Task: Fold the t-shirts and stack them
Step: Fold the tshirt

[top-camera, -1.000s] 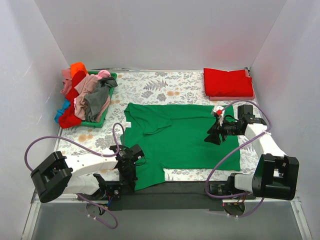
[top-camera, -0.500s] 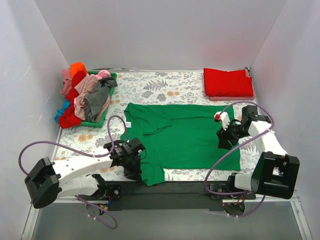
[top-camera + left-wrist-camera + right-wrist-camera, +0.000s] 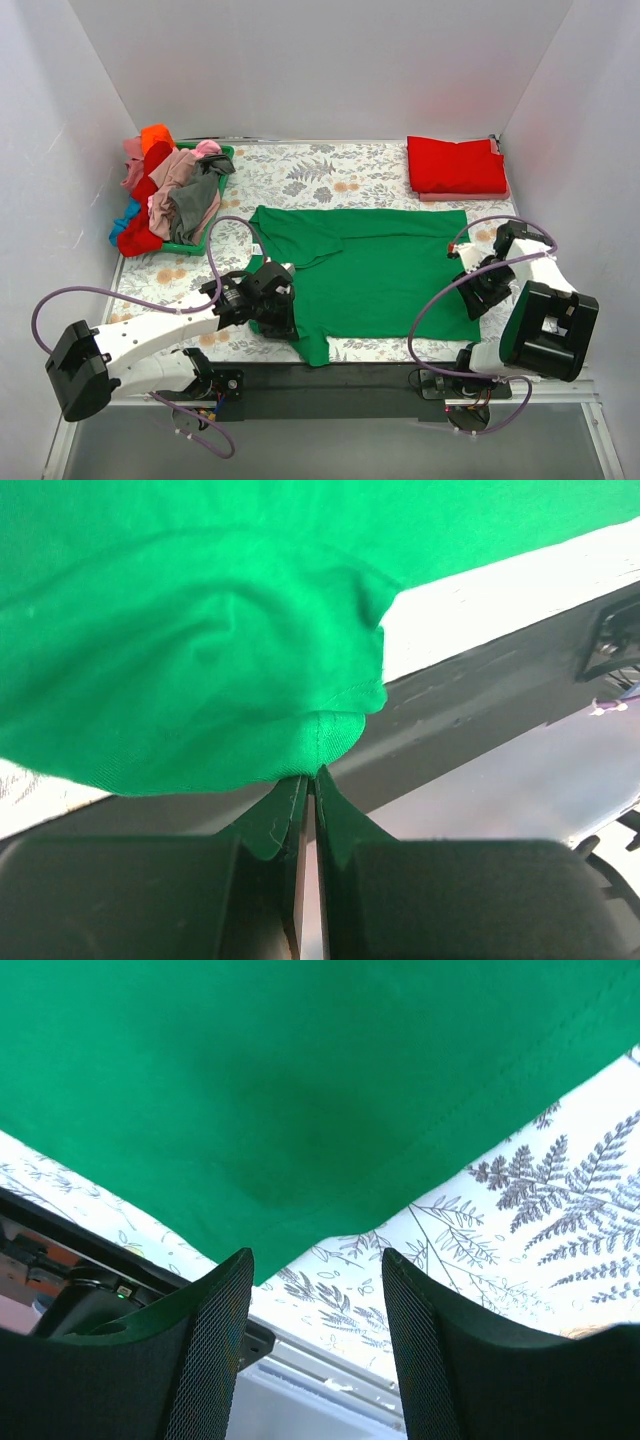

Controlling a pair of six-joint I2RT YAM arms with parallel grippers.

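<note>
The green t-shirt (image 3: 380, 270) lies spread flat on the floral cloth (image 3: 300, 170), mid-table. The left gripper (image 3: 310, 780) pinches its near left edge tight. The right gripper (image 3: 315, 1255) hovers spread wide over its near right corner.

1 t-shirt (image 3: 380, 270) lies spread mid-frame on the cloth (image 3: 330, 170).
Behind it, a basket (image 3: 190, 246) of heaped shirts (image 3: 170, 190) sits upper left, with folded shirts (image 3: 455, 165) upper right.

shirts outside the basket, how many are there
3: green shirt spread mid-table; red shirt folded at the far right; pink shirt edge showing under it. More may be hidden there.
</note>
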